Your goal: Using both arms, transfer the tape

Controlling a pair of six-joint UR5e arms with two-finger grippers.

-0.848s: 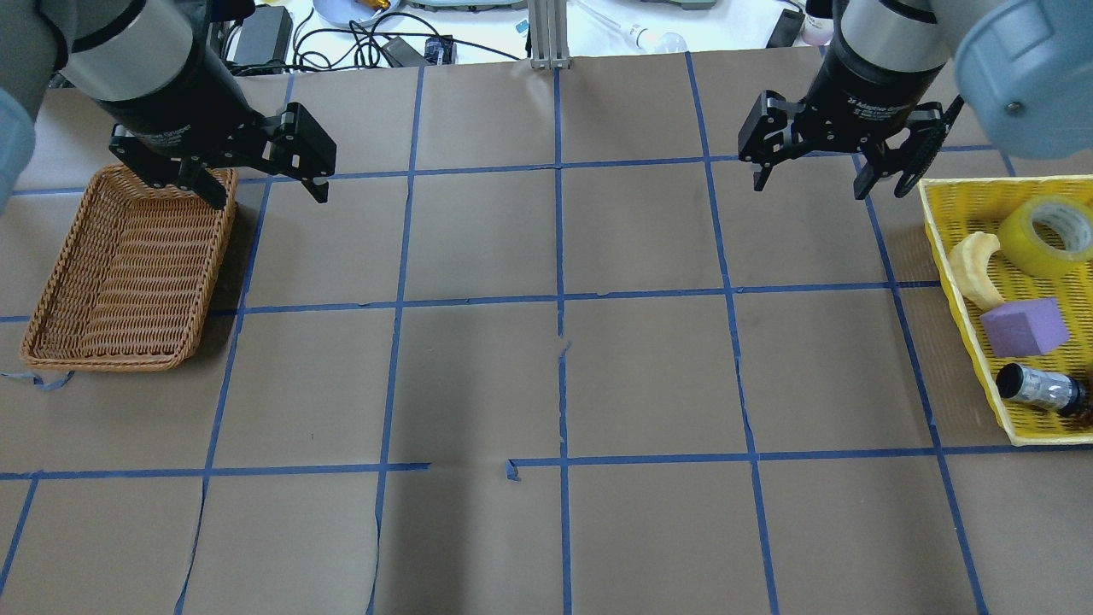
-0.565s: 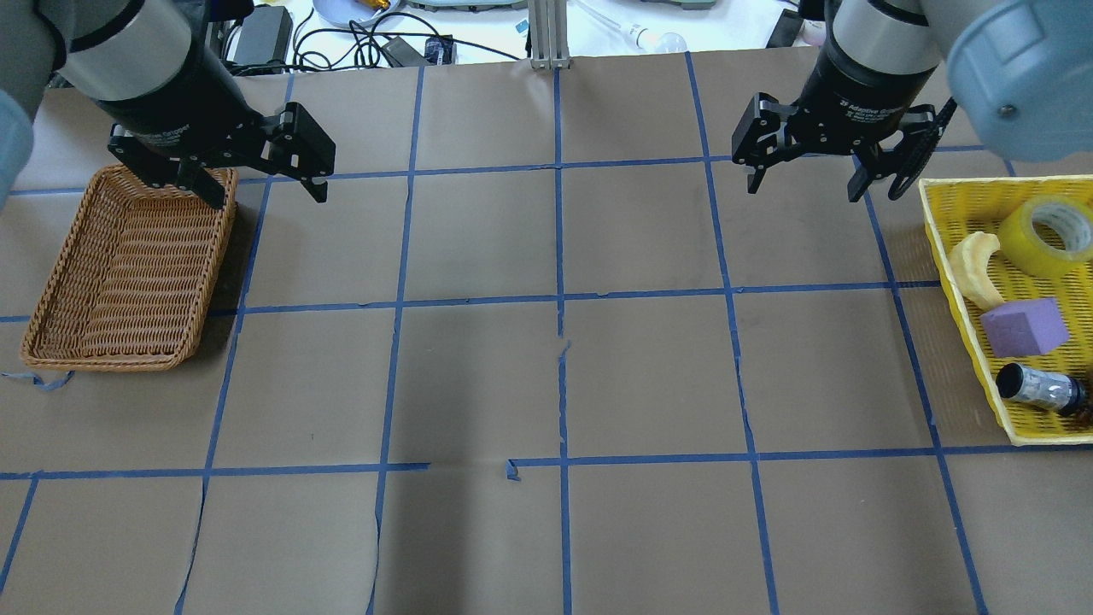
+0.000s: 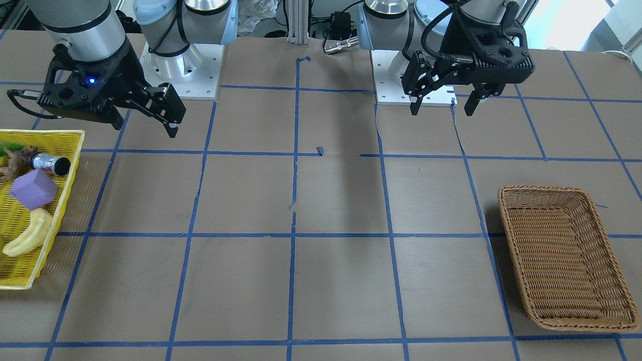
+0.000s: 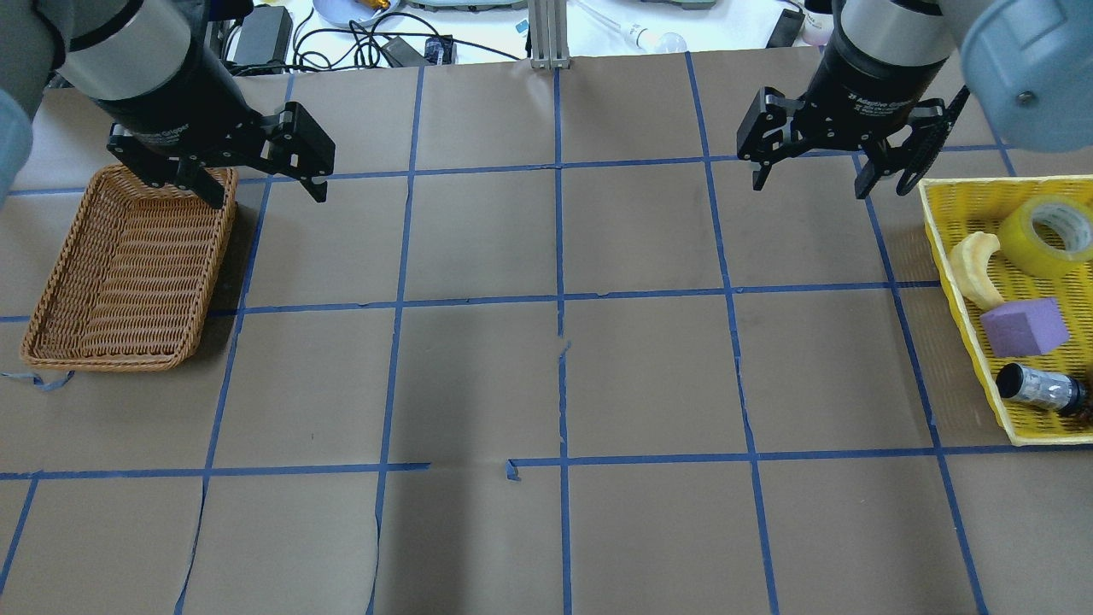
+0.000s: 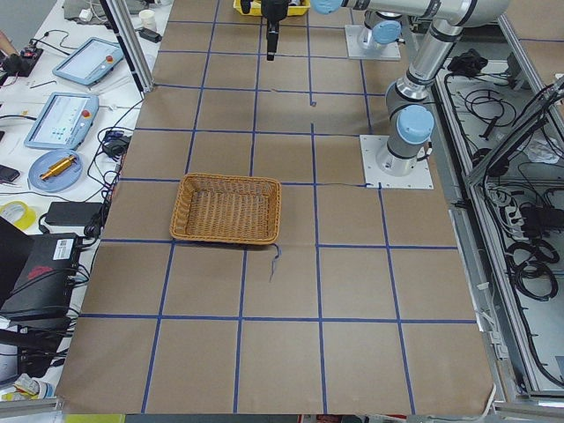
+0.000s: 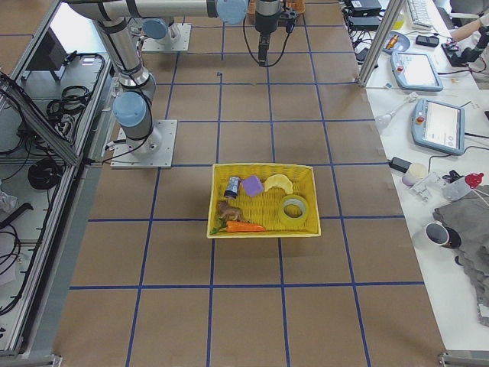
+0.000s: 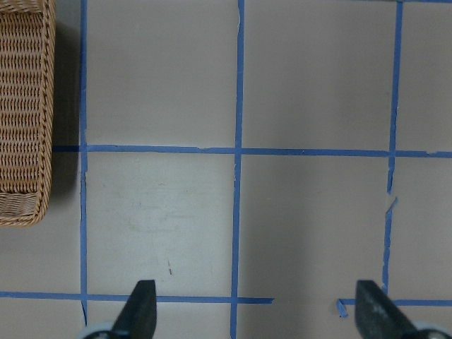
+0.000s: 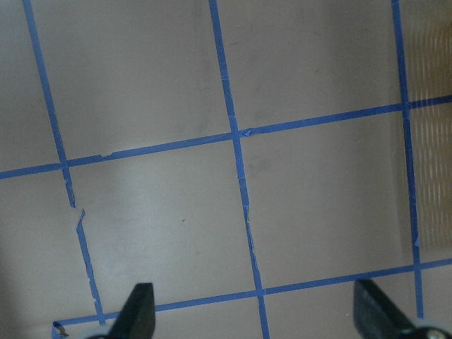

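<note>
The yellow tape roll (image 4: 1049, 235) with a white core lies in the far end of a yellow tray (image 4: 990, 182) at the table's right edge. It also shows in the exterior right view (image 6: 294, 212). It is out of the front view. My right gripper (image 4: 809, 186) hangs open and empty above the table, left of the tray and apart from the tape; it also shows in the front view (image 3: 145, 128). My left gripper (image 4: 271, 195) hangs open and empty over the table, right of a wicker basket (image 4: 224, 231). Both wrist views show open fingers over bare paper.
The tray also holds a pale banana (image 4: 973, 269), a purple cube (image 4: 1022, 327) and a dark bottle (image 4: 1037, 386). The brown wicker basket (image 3: 506, 215) is empty. Brown paper with a blue tape grid covers the table. Cables (image 4: 359, 43) and a metal post (image 4: 549, 34) stand beyond the far edge.
The right gripper shifted slightly left, then back right to about where it was. The left arm has not moved. Both grippers stay open.
</note>
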